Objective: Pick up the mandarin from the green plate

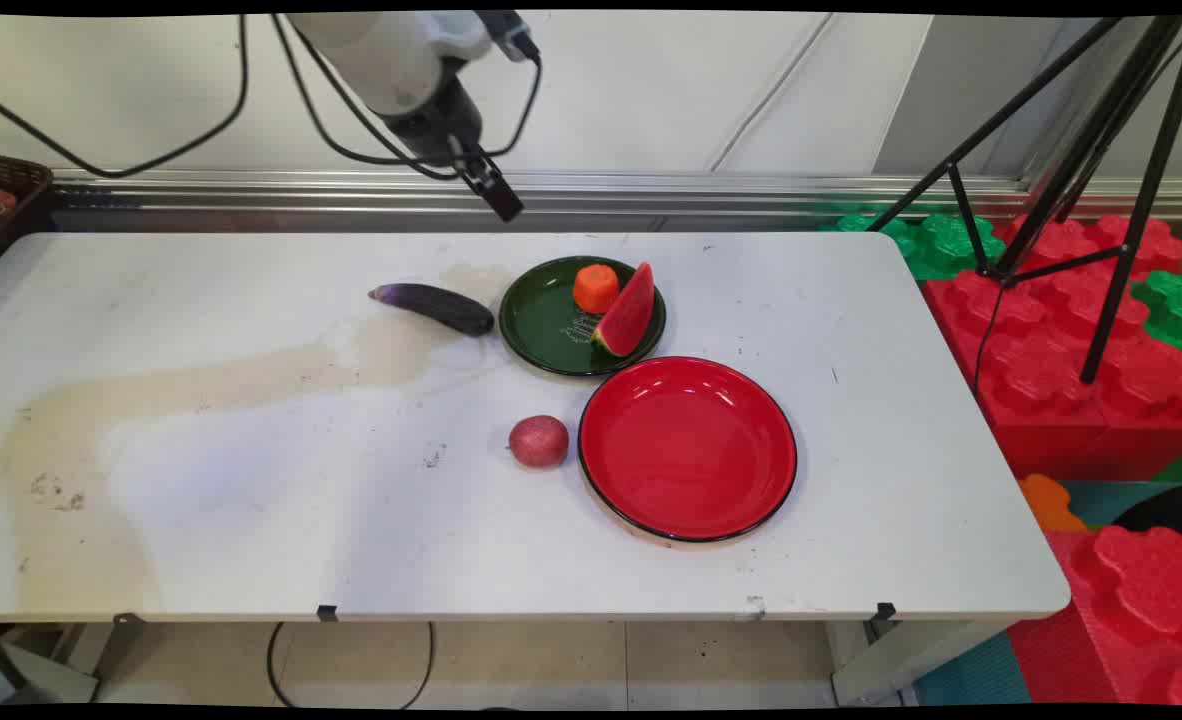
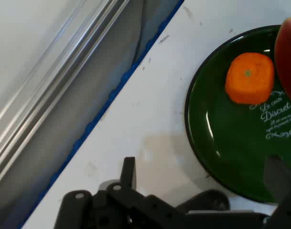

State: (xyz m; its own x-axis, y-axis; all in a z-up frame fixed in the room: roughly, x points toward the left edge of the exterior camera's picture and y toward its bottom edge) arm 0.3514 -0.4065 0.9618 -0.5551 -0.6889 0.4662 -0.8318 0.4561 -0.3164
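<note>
Two plates sit on the white surface (image 1: 251,480), and only the green plate (image 1: 551,335) carries writing: white script on its glaze, of which the hand view shows "Discret" under a partly hidden first line; the smaller lines below cannot be read. This plate is dark green and glossy with a thin black rim. On its far side stands an orange carrot chunk (image 1: 596,288), cut flat on top, and just beside that a watermelon wedge (image 1: 628,312) leans with its red flesh showing and its green rind at its lower left end. A dark purple eggplant (image 1: 435,305) lies just left of the green plate, apart from it. A larger red plate (image 1: 689,447) lies on the near side of the green plate, rims almost touching, and a red apple (image 1: 538,441) sits just left of the red plate. The jaws (image 1: 491,190) hang in the air above the surface's far edge, up and left of the green plate, standing apart and holding nothing.
</note>
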